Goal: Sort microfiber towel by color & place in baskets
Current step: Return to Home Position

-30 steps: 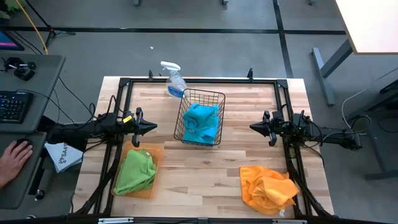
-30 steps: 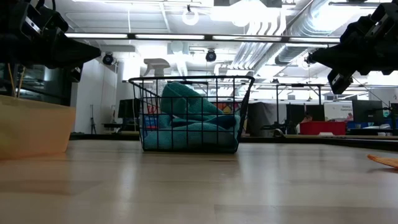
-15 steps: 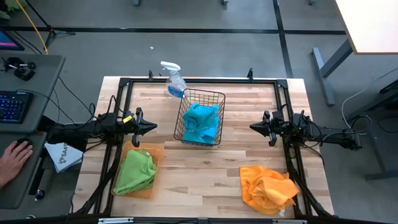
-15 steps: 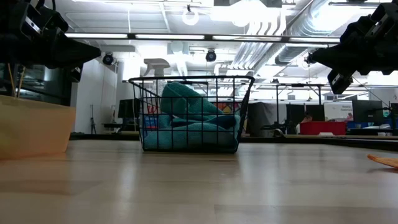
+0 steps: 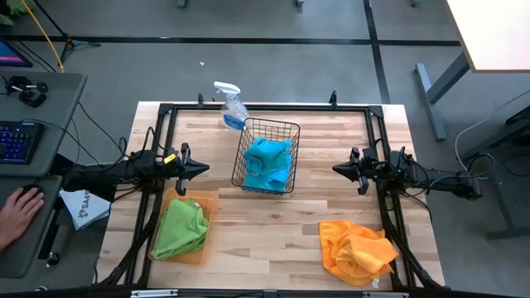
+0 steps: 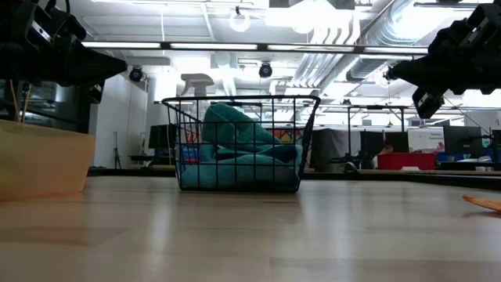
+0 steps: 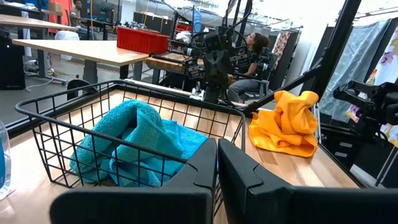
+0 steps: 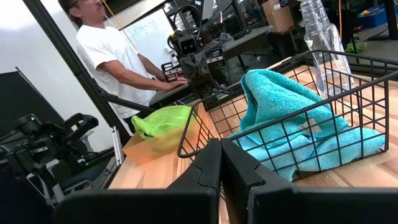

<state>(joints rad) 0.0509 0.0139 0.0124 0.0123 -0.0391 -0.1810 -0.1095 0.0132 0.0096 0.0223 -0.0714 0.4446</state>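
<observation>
Nothing has shifted in the last second: teal towels (image 5: 267,160) lie in the black wire basket (image 5: 273,122) at the far middle of the bench (image 5: 273,223), a green towel (image 5: 182,228) fills the orange tray (image 5: 210,201) at near left, and orange towels (image 5: 356,251) sit heaped on bare wood at near right, so sorting looks finished bar that pile. The left hand (image 5: 203,168) and right hand (image 5: 337,169) hang at the side edges, pinched shut and empty; the spray bottle (image 5: 232,106) just beyond the basket blocks nothing.

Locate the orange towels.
High view: the orange towels lie heaped on the bare table at its lower right, below the right claw; the tray with the green towel is across on the left.
</observation>
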